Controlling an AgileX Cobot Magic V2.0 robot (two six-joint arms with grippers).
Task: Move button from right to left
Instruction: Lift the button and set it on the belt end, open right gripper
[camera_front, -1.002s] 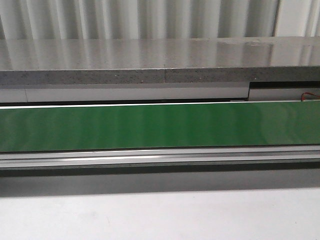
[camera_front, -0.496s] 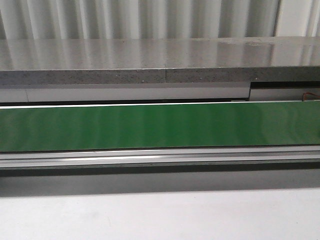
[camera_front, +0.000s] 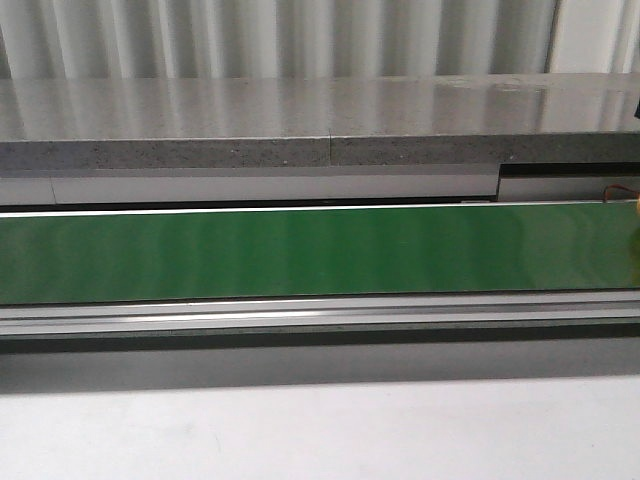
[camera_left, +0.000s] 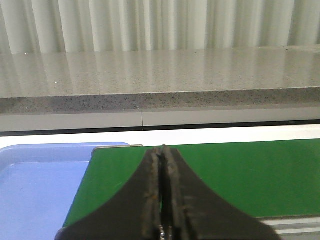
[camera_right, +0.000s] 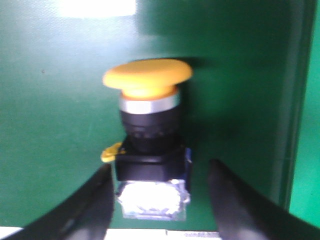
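I count 1 button (camera_right: 149, 140), seen clearly only via the right wrist cam: orange-yellow mushroom cap, silver ring, black collar, blocky base w/ blue edge and a small yellow tab on one side. It lies on the green belt (camera_front: 300, 250), cap pointing away from the right gripper (camera_right: 159, 195). That claw's 2 fingers (camera_right: 87, 207) are spread apart, one each side of the base, w/ visible belt between each finger and the base, so not clamped on it. Pic is a bit blurred, so I can't tell finer detail on the base.

Left gripper (camera_left: 161, 200): 2 fingers pressed together, nothing between them, hovering over the near edge of the belt. Beside the belt's end on that side I see 1 blue tray (camera_left: 35, 190), its rim touching or just beside the belt; can't tell which.

Front cam: 1 long green belt running across, aluminium rail (camera_front: 300, 318) along its near edge, 1 grey speckled stone ledge (camera_front: 300, 125) behind, corrugated white wall (camera_front: 280, 35) beyond that. At the far right edge there's a sliver of yellow and a red wire (camera_front: 622, 189); too small to ID. Of the arms, only a tiny dark bit of the right gripper shows in the front cam. Nothing sits on the belt between the 2 ends.
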